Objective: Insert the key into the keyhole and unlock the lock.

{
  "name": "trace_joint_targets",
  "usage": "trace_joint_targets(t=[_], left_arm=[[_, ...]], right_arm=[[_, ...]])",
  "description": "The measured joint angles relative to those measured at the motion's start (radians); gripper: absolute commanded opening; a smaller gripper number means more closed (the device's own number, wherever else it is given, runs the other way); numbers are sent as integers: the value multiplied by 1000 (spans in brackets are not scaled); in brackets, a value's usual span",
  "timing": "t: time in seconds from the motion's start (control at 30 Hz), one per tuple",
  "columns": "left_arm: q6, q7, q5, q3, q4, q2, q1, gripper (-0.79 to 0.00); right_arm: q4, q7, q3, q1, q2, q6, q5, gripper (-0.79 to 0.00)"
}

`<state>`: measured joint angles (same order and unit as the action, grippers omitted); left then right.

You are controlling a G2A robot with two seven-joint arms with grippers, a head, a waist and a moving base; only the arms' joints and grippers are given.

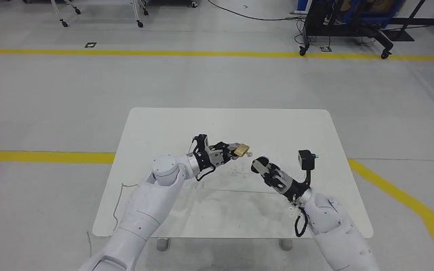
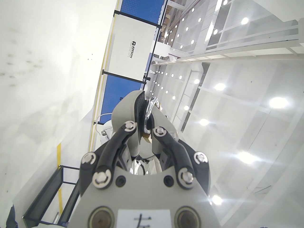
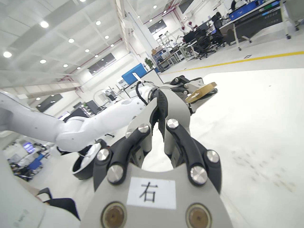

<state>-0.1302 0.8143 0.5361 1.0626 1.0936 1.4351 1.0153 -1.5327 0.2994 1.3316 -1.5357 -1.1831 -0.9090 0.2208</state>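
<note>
1. Surface: a white rectangular top with both arms reaching over its middle.
2. Left end effector: narrow, its two fingers clamped on the lock. It points toward the right edge of the surface.
3. Lock: a brass padlock held off the surface, over the middle and a little nearer the far edge than the near one. In the left wrist view its silver shackle juts out past the fingertips. The brass body sits deeper between the fingers.
4. Right end effector: narrow, with the pads drawn together. Whether anything lies between them cannot be told. It is just beside the lock on the side toward the near right corner, with its tips aimed at the lock and a small gap between them.
5. Scuff marks: faint dark specks on the surface near the right end effector.
</note>
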Motion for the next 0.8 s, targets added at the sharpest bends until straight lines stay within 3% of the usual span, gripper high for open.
trace_joint_targets(t=[0.3,0.47,0.8], left_arm=[[-5,43,28,1,-10,-3,-7,-785],[-26,61,51,-2,-24,-3,-13,-785],[-57,98,97,-17,-66,2,-37,-785]], right_arm=[[49,193,-60,64,10,49,-316,-785],[46,261,-91,83,13,-27,-316,-785],[79,228,-109,102,12,34,-254,-785]])
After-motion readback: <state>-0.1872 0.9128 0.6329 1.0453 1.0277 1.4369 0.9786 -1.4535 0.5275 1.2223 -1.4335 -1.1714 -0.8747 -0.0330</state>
